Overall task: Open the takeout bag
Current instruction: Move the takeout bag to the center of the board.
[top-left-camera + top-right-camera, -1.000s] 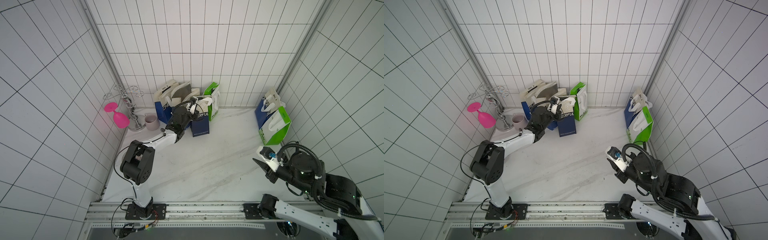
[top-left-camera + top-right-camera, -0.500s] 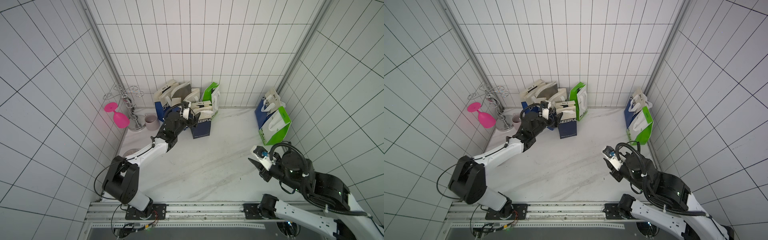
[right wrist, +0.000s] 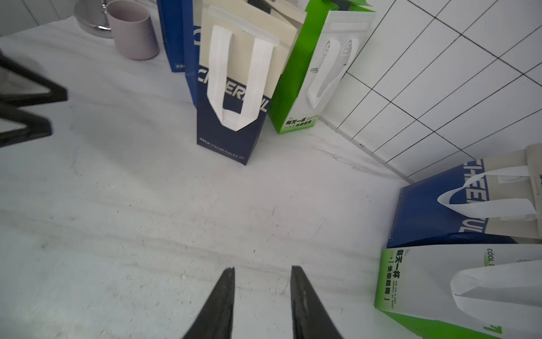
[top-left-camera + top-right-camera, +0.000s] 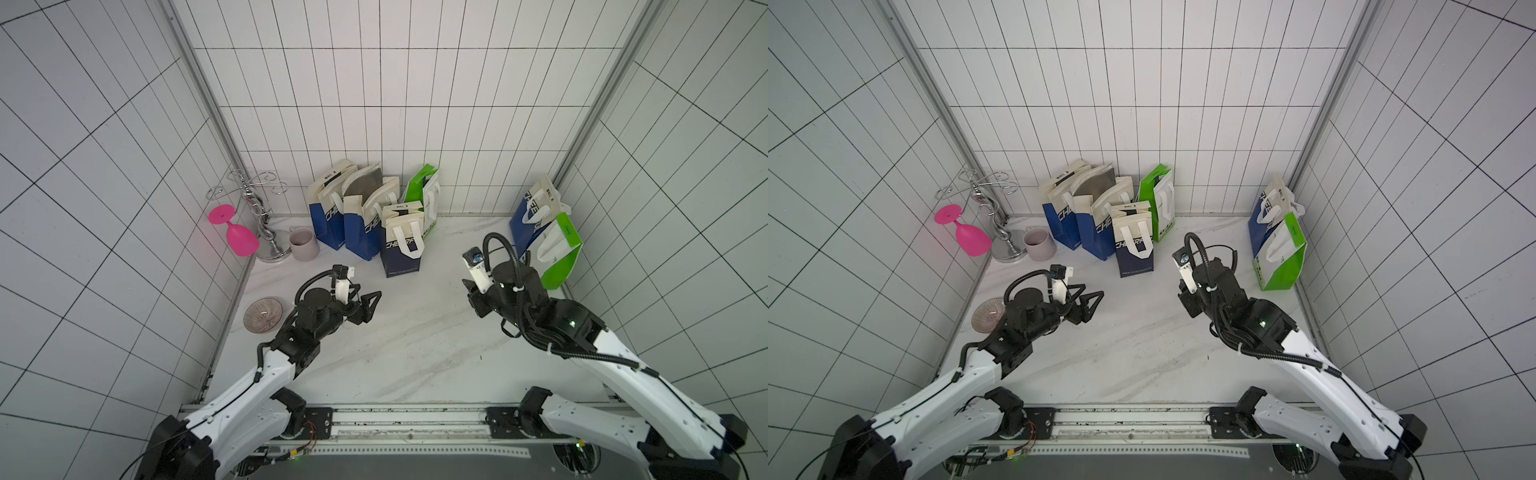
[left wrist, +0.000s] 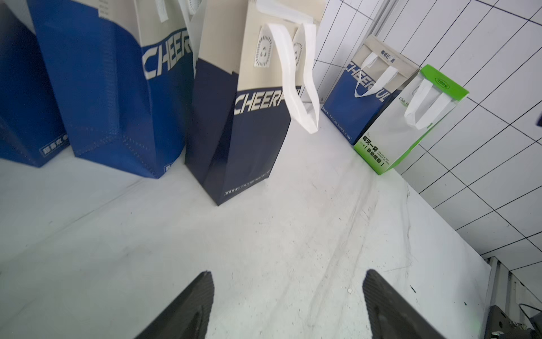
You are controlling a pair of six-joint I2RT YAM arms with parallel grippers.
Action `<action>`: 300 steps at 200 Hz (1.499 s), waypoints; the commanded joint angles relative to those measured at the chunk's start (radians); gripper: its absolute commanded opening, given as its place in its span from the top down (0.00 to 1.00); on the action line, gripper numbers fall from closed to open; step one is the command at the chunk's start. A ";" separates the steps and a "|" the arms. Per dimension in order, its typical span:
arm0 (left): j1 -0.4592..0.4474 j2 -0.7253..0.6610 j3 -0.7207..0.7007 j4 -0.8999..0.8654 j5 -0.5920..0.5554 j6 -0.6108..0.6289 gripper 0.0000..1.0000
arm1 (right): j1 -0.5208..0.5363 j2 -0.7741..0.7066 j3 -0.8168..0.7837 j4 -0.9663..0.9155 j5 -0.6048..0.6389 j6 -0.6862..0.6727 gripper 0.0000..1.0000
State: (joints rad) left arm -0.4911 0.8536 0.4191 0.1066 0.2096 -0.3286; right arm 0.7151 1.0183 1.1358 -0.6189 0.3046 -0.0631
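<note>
The navy takeout bag point(image 4: 401, 253) stands on the bench point(image 4: 415, 345) just in front of 2 blue bags point(image 4: 361, 232), its contents hidden. The left tool point(image 4: 372, 307) is spread wide and the right tool point(image 3: 262, 268) slightly parted, both empty.

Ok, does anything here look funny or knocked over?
The pink wine glass beside the chrome glass rack is tipped bowl-down, foot up, not standing; I can't tell if it hangs there. The blue bag and green bag on the right stand upright. Nothing is spilled.
</note>
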 commanded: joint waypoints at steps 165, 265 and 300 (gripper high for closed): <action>-0.064 -0.323 -0.199 -0.081 -0.125 -0.021 0.19 | -0.621 0.159 0.253 0.086 0.053 0.350 0.63; -0.073 -0.332 -0.194 -0.092 -0.130 -0.012 0.19 | -0.833 0.141 -0.048 0.166 -0.005 0.414 0.46; -0.072 -0.333 -0.193 -0.092 -0.130 -0.012 0.19 | -0.875 0.219 -0.056 0.208 0.034 0.427 0.44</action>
State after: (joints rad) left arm -0.5621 0.5304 0.2169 0.0212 0.0940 -0.3405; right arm -0.1280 1.2133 1.1263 -0.4625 0.3134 0.3199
